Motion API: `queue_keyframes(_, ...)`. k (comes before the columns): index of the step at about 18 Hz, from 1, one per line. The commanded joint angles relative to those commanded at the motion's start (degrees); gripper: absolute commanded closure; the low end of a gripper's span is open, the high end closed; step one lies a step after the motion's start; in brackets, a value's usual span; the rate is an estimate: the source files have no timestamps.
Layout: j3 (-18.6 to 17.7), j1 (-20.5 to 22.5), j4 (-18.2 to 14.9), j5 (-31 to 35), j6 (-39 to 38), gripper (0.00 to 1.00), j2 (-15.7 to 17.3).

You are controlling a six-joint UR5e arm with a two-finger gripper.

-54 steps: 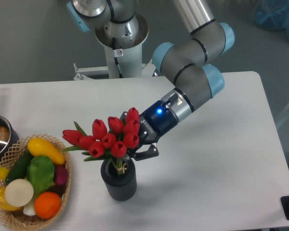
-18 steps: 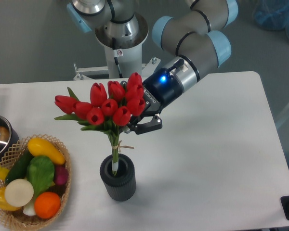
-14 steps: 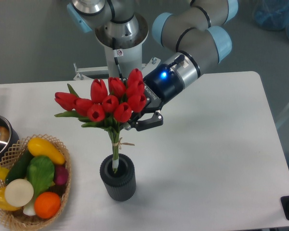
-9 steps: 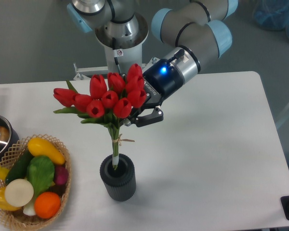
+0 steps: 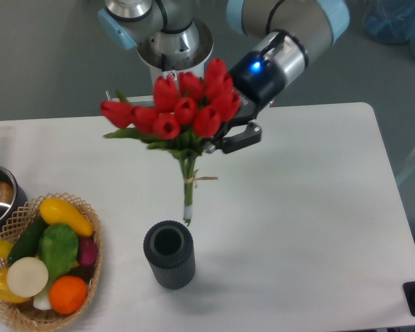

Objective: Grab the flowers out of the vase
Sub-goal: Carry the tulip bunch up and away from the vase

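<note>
The gripper (image 5: 218, 142) was closed on the red tulips (image 5: 183, 114) just under the blooms, and the stem ends hung clear above the ribbed grey vase (image 5: 169, 254). The bunch looked light and soft; gripping the tied stems seemed safest.

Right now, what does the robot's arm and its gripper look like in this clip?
The arm has grey tubular segments with light blue joint caps. Its wrist is a silver ring, then a dark blue-black body with a glowing blue light. The black two-finger gripper follows. A small warning sticker sits on the white base column.
</note>
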Motion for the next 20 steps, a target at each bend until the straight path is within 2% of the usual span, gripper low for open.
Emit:
queue_keyframes(7,-0.1,5.3,0.3,0.0,0.9,0.63,-0.8)
queue_keyframes(10,0.4,6.9,0.4,-0.2,1.4,0.63,-2.7)
queue_keyframes(12,0.4,8.0,0.5,-0.2,1.5,0.63,-2.8)
queue_keyframes(20,0.4,8.4,0.5,0.0,3.7,0.63,-3.8)
